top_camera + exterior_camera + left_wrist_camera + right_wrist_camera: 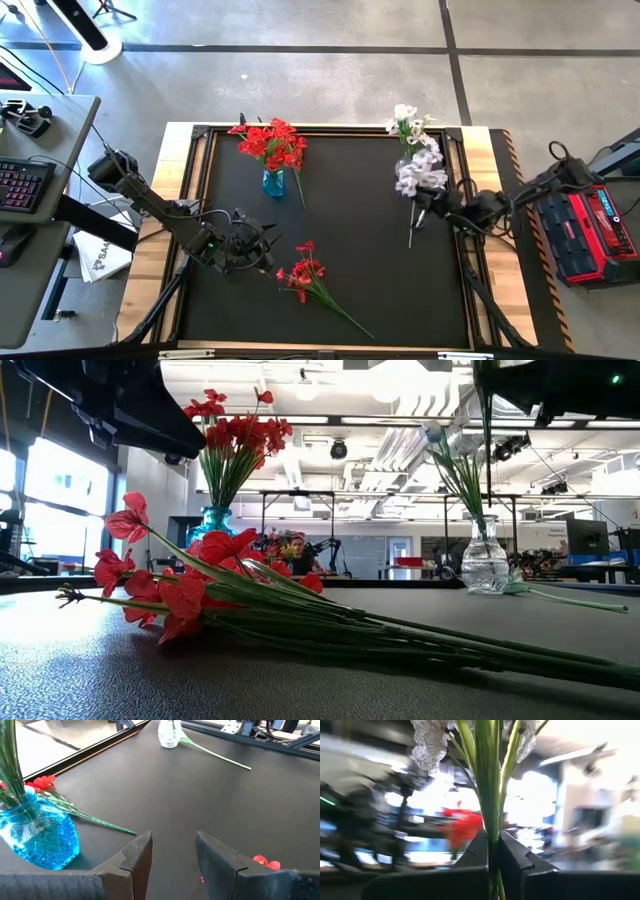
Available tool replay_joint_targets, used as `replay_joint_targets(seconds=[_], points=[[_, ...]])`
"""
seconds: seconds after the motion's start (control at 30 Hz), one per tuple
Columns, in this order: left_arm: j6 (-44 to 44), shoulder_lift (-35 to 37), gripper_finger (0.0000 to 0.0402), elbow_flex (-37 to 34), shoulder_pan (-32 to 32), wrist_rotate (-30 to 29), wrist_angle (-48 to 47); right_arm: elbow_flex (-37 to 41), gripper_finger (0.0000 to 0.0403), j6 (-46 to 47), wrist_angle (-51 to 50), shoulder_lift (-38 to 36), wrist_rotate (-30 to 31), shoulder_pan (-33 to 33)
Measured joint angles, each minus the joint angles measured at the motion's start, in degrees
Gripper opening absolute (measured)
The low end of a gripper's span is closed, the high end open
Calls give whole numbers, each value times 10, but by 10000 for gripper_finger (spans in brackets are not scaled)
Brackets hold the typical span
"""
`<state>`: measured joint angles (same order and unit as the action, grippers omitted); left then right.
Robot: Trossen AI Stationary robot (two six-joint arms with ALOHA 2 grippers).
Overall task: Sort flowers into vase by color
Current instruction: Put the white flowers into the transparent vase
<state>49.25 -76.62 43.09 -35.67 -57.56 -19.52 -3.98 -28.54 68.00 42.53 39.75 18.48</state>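
My right gripper [428, 206] is shut on a white flower sprig [422, 172], held in the air beside the clear vase [485, 565] at the far right. More white flowers [408, 124] stand in that vase. Red flowers [270, 140] stand in the blue vase [272, 183] at the far left. Another red sprig [304, 270] lies flat on the mat near the middle. My left gripper [172, 857] hovers open above the mat between the blue vase and the lying red sprig, with nothing between its fingers. My right gripper pinches the white sprig's bundle of green stems [492, 834] between its two fingers, below the blossoms [427, 742]. The fingers lie across the stems, which run on past them on both sides. The sprig is lifted clear, its lower stem [487, 440] hanging above the table.
A loose green stem [215, 754] lies on the mat from the clear vase's foot toward the near edge. A raised black frame [205, 200] borders the mat. Free mat lies between the two vases and at the near right.
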Motion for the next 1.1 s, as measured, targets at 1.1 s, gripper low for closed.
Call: replay_joint_targets(seconds=[1.1], points=[[0,0,138,0,1,-1,1,-8,0,105,-32,24,-27,-386]])
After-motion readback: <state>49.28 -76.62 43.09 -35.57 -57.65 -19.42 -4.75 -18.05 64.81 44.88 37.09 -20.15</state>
